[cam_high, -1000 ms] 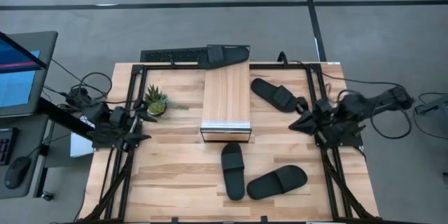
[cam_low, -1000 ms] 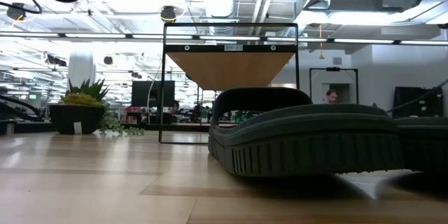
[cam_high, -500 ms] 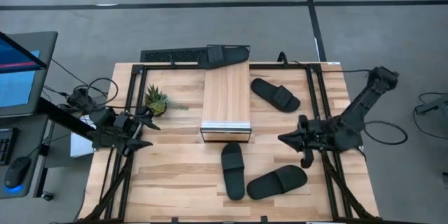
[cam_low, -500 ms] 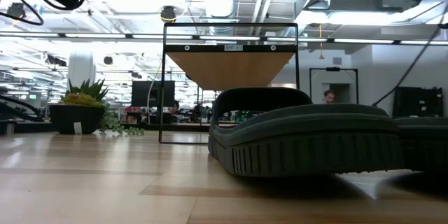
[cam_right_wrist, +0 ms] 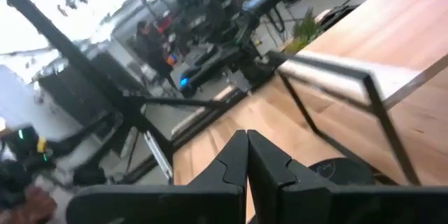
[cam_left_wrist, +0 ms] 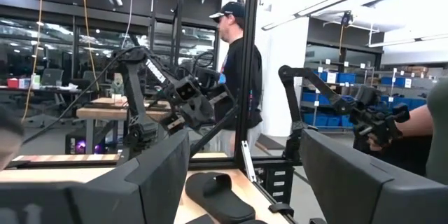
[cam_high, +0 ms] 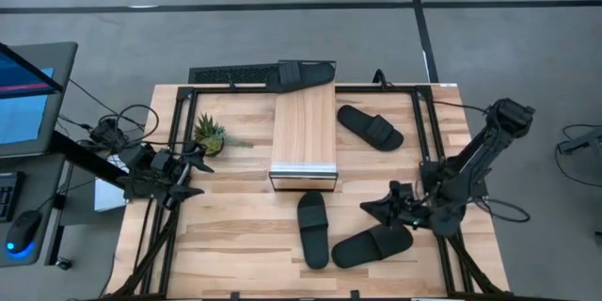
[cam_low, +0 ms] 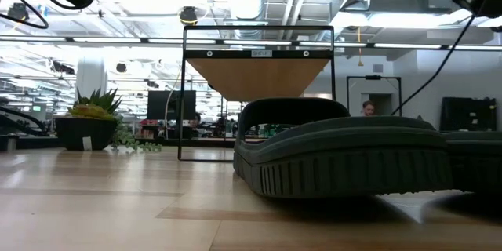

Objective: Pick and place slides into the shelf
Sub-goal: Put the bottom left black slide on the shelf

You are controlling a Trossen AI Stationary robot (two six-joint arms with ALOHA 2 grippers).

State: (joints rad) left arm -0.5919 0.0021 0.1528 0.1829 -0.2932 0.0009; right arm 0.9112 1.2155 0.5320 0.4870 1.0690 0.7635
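Observation:
The shelf (cam_high: 303,136) stands mid-table, a light wood plank on a thin frame; it also shows in the low view (cam_low: 257,74). Several black slides lie sole-down: one on the shelf's far end (cam_high: 306,73), one at far right (cam_high: 370,127), one near the shelf's front (cam_high: 313,229), one at near right (cam_high: 372,245). My right gripper (cam_high: 370,210) is shut and empty, hovering just beyond the near right slide; its wrist view shows the closed fingers (cam_right_wrist: 246,155). My left gripper (cam_high: 199,171) is open and empty at the table's left.
A potted plant (cam_high: 209,136) stands left of the shelf, close to my left gripper. A black keyboard (cam_high: 230,75) lies at the far edge. Dark frame rails (cam_high: 423,132) run along the table's sides. A person (cam_left_wrist: 241,77) stands beyond the table.
My right gripper has swung from the table's right edge toward the near edge and inward, ending above the near right slide. The slides and the shelf have stayed where they were.

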